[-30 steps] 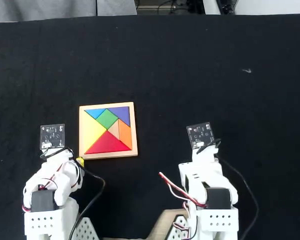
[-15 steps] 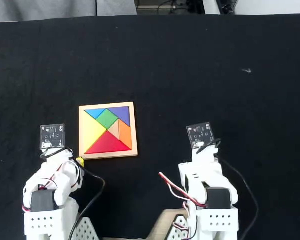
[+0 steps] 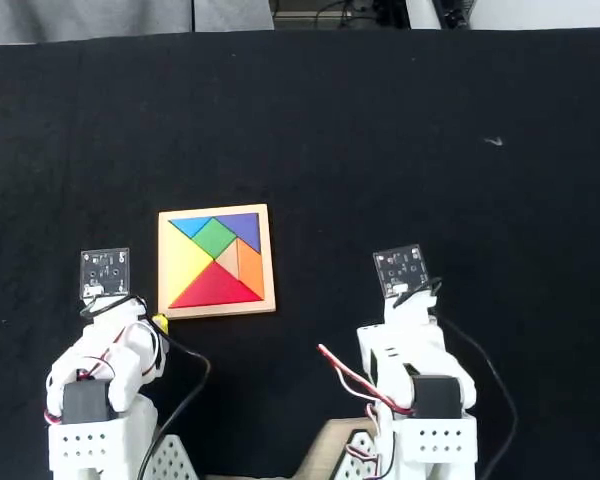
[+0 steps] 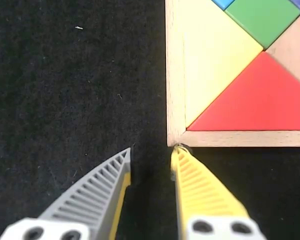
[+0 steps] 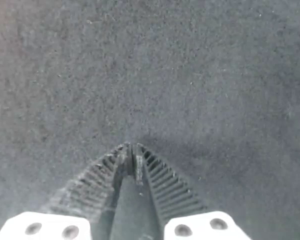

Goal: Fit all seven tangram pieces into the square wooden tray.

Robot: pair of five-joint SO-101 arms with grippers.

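The wooden tray (image 4: 174, 75) was found just beyond the narrowly parted left gripper (image 4: 152, 150); the closed right gripper (image 5: 131, 148) was parked farther off.

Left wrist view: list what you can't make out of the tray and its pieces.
- Wooden tray: part of it is cut off by the picture's edges.
- Blue piece: a sliver at the edge, shape untellable.
- Left gripper: whether its yellow finger touches the tray's corner or just nears it is unclear.
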